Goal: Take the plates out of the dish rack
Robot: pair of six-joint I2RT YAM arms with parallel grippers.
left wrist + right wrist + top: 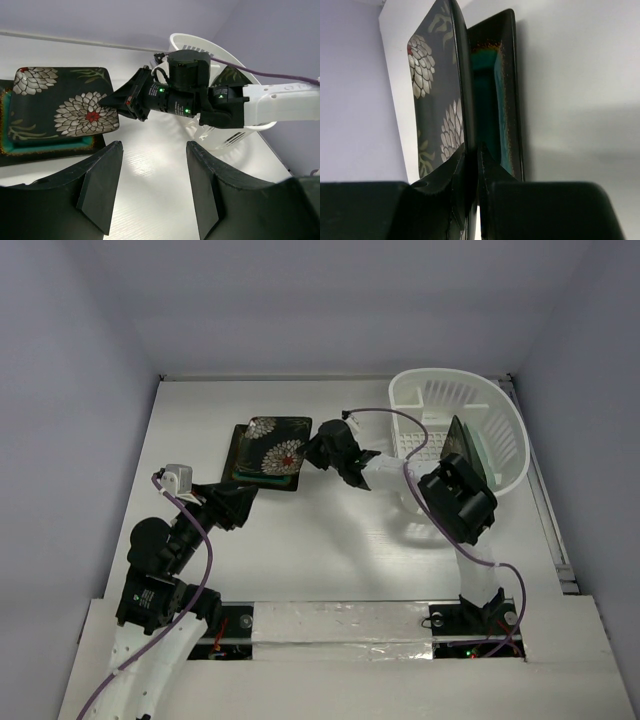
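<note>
From high behind the near edge we look down on the whole desk (330, 530). Our left wrist view faces low across it, while our right wrist view sits tight against the flowered plate (432, 100), which all three share.

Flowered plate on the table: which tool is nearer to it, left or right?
Right. The right tool grips the flowered plate by its edge; the left tool hangs open at its near side, apart from it.

The left claw (154, 150) has matte black wedge fingers (100, 185). The right arm (200, 100) pairs black joint housings with white links, a purple cable (270, 74) and green lights (161, 90).
</note>
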